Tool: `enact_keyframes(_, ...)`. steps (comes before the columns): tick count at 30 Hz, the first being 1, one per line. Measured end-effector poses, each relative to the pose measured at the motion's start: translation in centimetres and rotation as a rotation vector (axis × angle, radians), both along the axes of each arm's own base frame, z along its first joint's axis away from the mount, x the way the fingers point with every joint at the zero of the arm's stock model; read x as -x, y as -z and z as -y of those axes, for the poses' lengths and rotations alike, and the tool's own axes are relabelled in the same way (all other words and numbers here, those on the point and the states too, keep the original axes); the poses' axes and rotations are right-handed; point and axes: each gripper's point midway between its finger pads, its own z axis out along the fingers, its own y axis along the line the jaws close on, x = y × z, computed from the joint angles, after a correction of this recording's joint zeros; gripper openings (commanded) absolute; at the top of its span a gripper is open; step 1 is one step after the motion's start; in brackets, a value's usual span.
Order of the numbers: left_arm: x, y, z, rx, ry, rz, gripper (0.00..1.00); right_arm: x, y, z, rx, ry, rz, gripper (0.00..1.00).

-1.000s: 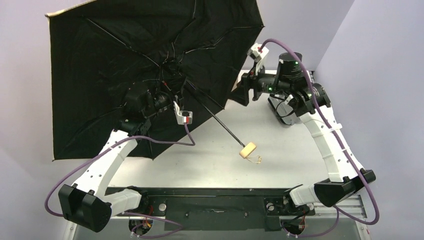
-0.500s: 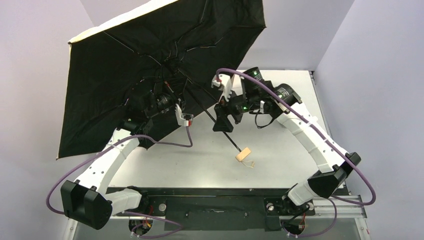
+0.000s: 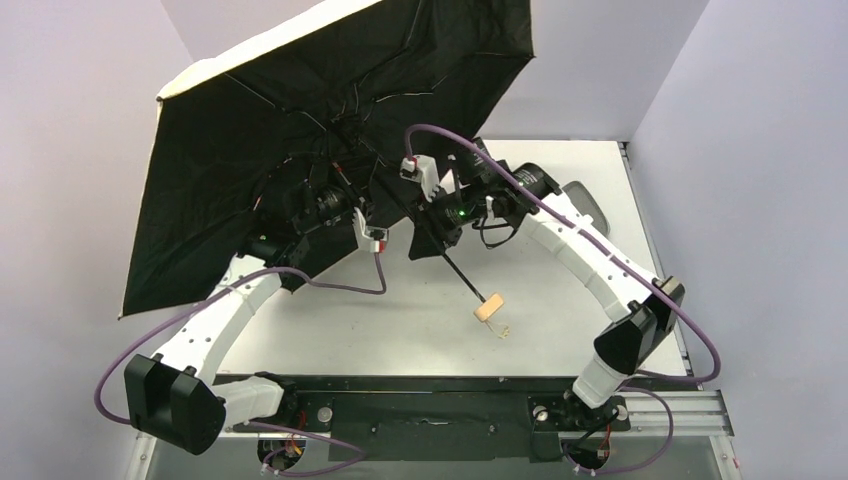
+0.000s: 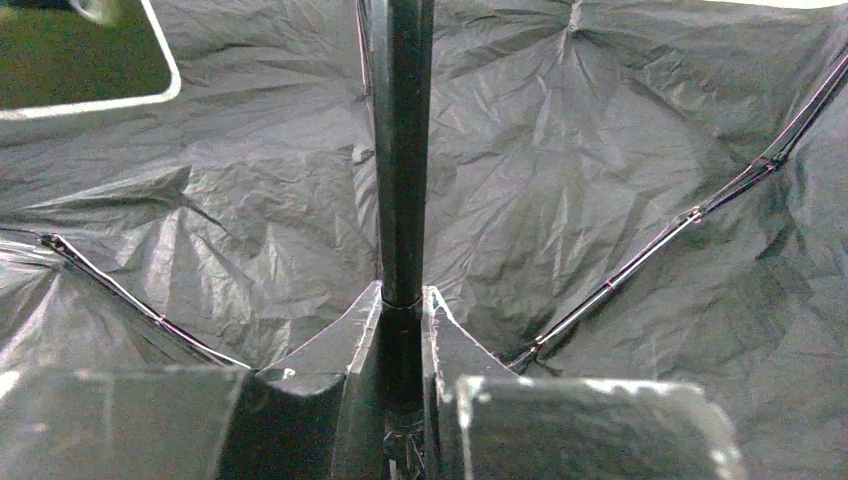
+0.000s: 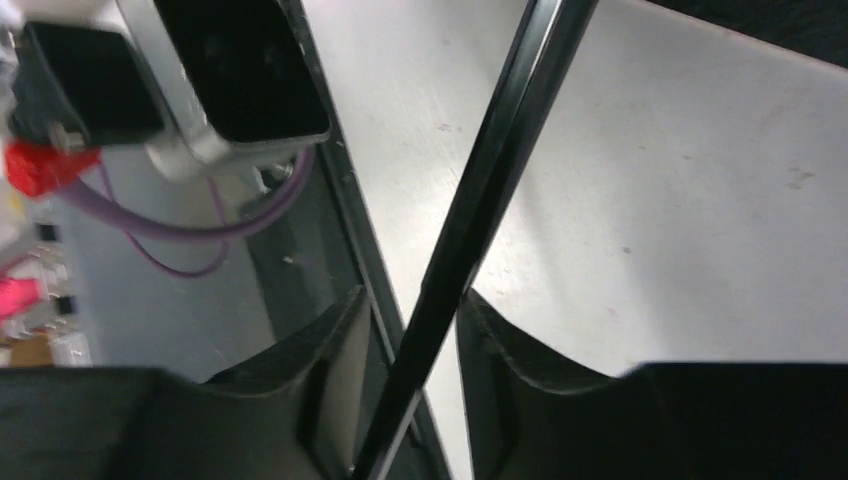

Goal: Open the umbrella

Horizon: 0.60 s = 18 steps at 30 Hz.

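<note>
Top view evenly lit — wrist cams' foregrd blurry.

Bench (image 3: 560,300): pale grey-white top, matte, with a few small dark specks in the right wrist view.
Surroundings: plain walls close it in on the left, far and right sides.
Near edge: a black mounting plate (image 3: 430,405) runs left to right; silver rails (image 3: 690,412) sit at its right end.
Middle: the umbrella (image 3: 300,100) has its tan handle (image 3: 489,307) low over the bench; whether it touches cannot be told.
</note>
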Motion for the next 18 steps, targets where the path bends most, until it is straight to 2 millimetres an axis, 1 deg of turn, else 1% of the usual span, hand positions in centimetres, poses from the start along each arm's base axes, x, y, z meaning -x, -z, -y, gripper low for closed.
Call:
enact_keyframes(1,0.0,0.0,0.0,0.0,0.001,-0.001,0.0,0.1,0.0,-0.5,-0.014,0.002,-0.03,0.06)
enact_keyframes(2,0.0,0.1,0.0,-0.001,0.002,-0.003,0.0,0.1,-0.1,-1.0,-0.03,0.002,-0.062,0.0)
enact_keyframes(4,-0.2,0.0,-0.1,-0.006,-0.003,0.005,0.0,-0.1,0.3,-1.3,-0.02,0.075,-0.158,0.0)
enact_keyframes(5,-0.3,-0.1,-0.3,-0.008,-0.009,0.014,0.03,-0.7,0.4,-1.2,-0.03,0.092,-0.185,0.0)
enact_keyframes(6,-0.5,-0.1,-0.4,-0.008,-0.02,0.014,0.08,-0.9,0.4,-1.3,-0.045,0.092,-0.203,0.0)
enact_keyframes(7,-0.8,0.2,-0.5,-0.007,-0.027,0.009,0.18,-1.0,0.3,-1.5,-0.06,0.095,-0.225,0.0)
enact_keyframes(8,-1.1,0.3,-0.6,-0.001,-0.034,0.002,0.23,-1.0,0.0,-1.8,-0.073,0.103,-0.245,0.0)
enact_keyframes(9,-1.3,0.3,-0.6,0.009,-0.038,-0.004,0.35,-1.1,-0.1,-1.9,-0.082,0.11,-0.26,0.0)
enact_keyframes(11,-1.2,0.2,-0.2,0.047,-0.023,-0.029,0.44,-2.0,-0.9,-2.5,-0.142,0.135,-0.272,0.0)
enact_keyframes(12,-1.0,0.1,0.2,0.065,-0.01,-0.042,0.47,-2.6,-1.2,-3.0,-0.184,0.149,-0.274,0.0)
enact_keyframes(13,-0.8,-0.1,0.4,0.083,-0.004,-0.052,0.52,-3.2,-1.4,-3.4,-0.226,0.167,-0.275,0.0)
enact_keyframes(14,-0.8,-0.2,0.5,0.098,0.0,-0.062,0.55,-3.8,-1.5,-3.6,-0.272,0.195,-0.284,0.0)
enact_keyframes(16,-0.8,-0.5,0.5,0.132,-0.003,-0.079,0.68,-4.8,-1.8,-3.7,-0.358,0.252,-0.328,0.0)
enact_keyframes(17,-0.8,-0.6,0.4,0.146,-0.005,-0.089,0.71,-5.4,-2.1,-3.7,-0.4,0.284,-0.345,0.0)
enact_keyframes(18,-0.8,-0.6,0.4,0.163,-0.007,-0.103,0.77,-6.2,-2.4,-3.5,-0.438,0.317,-0.362,0.0)
